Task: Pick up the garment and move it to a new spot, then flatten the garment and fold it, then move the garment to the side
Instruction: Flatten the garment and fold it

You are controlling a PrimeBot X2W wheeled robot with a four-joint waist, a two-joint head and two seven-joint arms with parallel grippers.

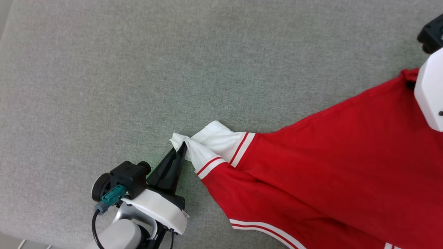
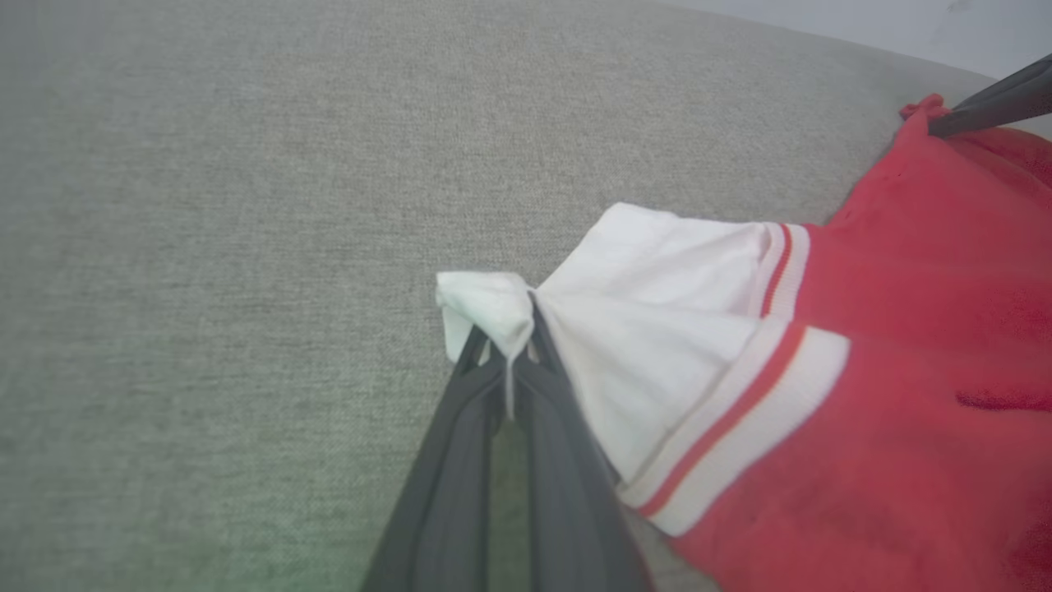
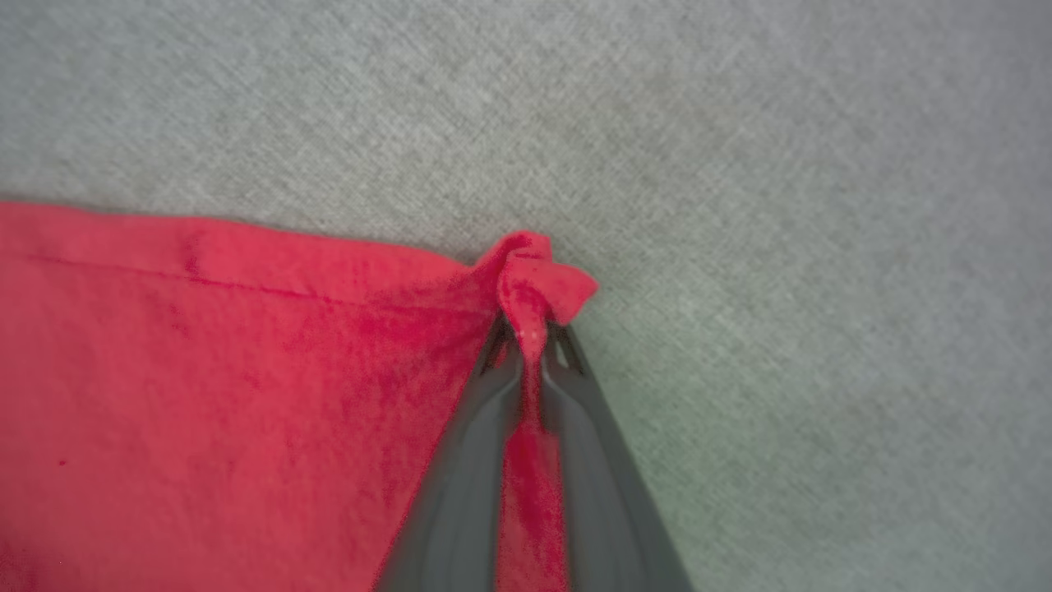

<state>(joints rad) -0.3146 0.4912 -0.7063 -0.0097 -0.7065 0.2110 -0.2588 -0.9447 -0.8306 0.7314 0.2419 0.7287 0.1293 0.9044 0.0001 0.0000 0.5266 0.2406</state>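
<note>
The garment [image 1: 328, 166] is a red shirt with white sleeve panels and red-and-white striped trim, spread across the right half of the grey surface. My left gripper [image 1: 182, 148] is shut on the bunched tip of a white sleeve [image 2: 493, 308]; the pinched cloth pokes out past the fingertips. At the far right, my right gripper [image 3: 530, 341] is shut on a red corner of the garment [image 3: 538, 279], with a fold of red cloth squeezed between its dark fingers [image 3: 468, 460]. In the left wrist view the right gripper's fingers [image 2: 998, 103] reach that red corner at the top right.
A grey woven surface [image 1: 138, 69] lies under everything and stretches bare to the left and far side. The right arm's white housing [image 1: 431, 93] hangs over the garment's far right corner. The surface's edge shows at the lower left corner of the head view.
</note>
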